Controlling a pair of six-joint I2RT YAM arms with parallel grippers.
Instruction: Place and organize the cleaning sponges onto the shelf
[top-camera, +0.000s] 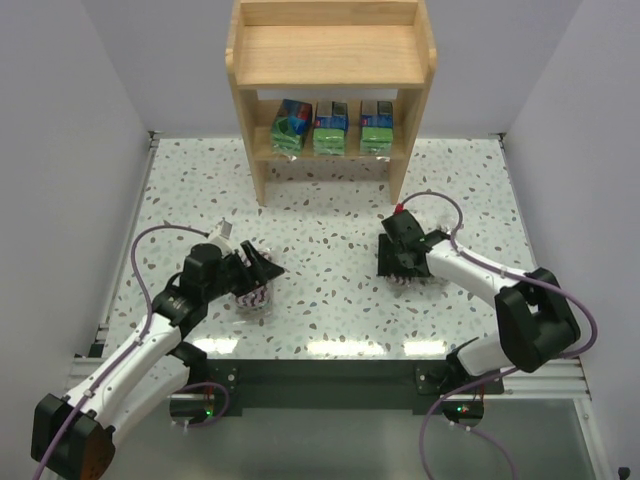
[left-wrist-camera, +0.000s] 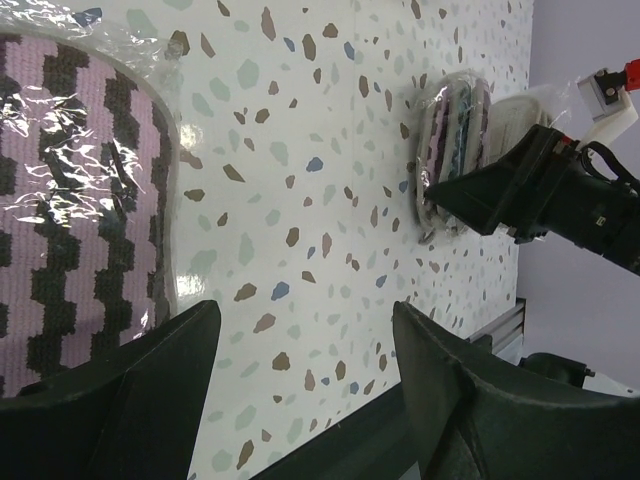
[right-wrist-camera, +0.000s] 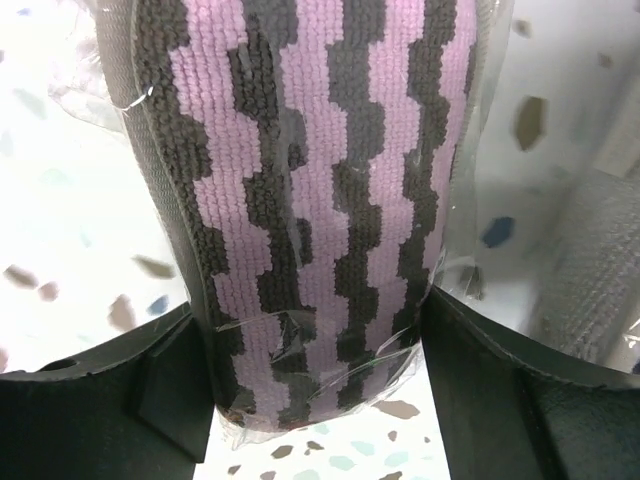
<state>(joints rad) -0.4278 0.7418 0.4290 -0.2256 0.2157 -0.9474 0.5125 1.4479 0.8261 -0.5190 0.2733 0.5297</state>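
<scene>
Sponge packs (top-camera: 324, 128) on shelf (top-camera: 330, 55); zigzag pads (right-wrist-camera: 310, 200) yet to go (left gripper (left-wrist-camera: 300, 335) gaping empty, right gripper (right-wrist-camera: 312, 335) astride one, grip unclear).

Wrapped zigzag sponge (right-wrist-camera: 310, 200) sits inside the claw (right-wrist-camera: 310, 310)

Lilac pad (right-wrist-camera: 310, 200) with dark zigzag stripes — green-and-blue packs (top-camera: 330, 128), pale-wood shelf (top-camera: 330, 55), speckled white table (top-camera: 330, 300).

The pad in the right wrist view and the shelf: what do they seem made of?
The pad: probably looped knit fabric, matte, under glossy clear film that wrinkles and glints. The shelf: likely pale unpainted wood, grain visible.
</scene>
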